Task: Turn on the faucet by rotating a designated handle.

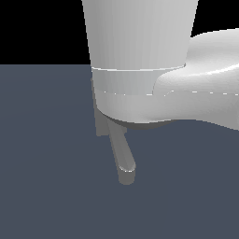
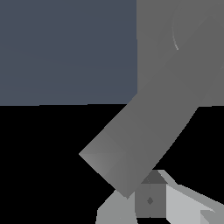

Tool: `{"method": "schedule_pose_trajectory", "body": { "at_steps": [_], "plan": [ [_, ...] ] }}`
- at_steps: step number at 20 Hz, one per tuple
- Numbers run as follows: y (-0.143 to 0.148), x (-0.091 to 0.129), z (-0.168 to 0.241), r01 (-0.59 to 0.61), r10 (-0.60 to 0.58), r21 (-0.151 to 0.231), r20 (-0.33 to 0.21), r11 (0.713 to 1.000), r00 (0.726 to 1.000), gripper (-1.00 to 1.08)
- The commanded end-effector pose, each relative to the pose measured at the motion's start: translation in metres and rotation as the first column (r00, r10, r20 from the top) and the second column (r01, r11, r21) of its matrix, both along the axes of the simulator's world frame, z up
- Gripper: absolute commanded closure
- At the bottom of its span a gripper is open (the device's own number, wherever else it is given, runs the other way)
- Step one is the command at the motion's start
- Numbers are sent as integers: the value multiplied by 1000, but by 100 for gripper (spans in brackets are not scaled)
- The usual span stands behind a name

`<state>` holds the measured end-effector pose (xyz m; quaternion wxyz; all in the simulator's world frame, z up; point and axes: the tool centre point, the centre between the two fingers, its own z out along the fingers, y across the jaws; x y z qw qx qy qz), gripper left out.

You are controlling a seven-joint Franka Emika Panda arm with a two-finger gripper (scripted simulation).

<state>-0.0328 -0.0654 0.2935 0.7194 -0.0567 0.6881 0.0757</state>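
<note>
Hiding most of faucet (image 1: 122, 156): arm (image 1: 140, 60).

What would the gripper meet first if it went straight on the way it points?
Probably the handle: in the wrist view its flat end lies right ahead of the gripper. Depth is unclear, so it could just miss.

- The robot arm (image 1: 140, 56) stands in front of the faucet (image 1: 103, 122), hiding most of it.
- The spout (image 1: 122, 156) juts out below the arm, over the desk (image 1: 46, 163).
</note>
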Motion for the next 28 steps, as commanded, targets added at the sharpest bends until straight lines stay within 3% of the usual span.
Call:
{"method": "schedule_pose_trajectory", "body": {
  "at_steps": [1,16,18,28],
  "plan": [
    [-1,4,-12,-10,10,-2,-17,1000,1000,108],
    [-36,14,-58,-17,17,-10,-44,1000,999,108],
    [-38,11,-52,-6,6,-10,-35,1000,999,108],
    [-46,15,-93,-12,12,-10,-41,1000,999,108]
  ]
}}
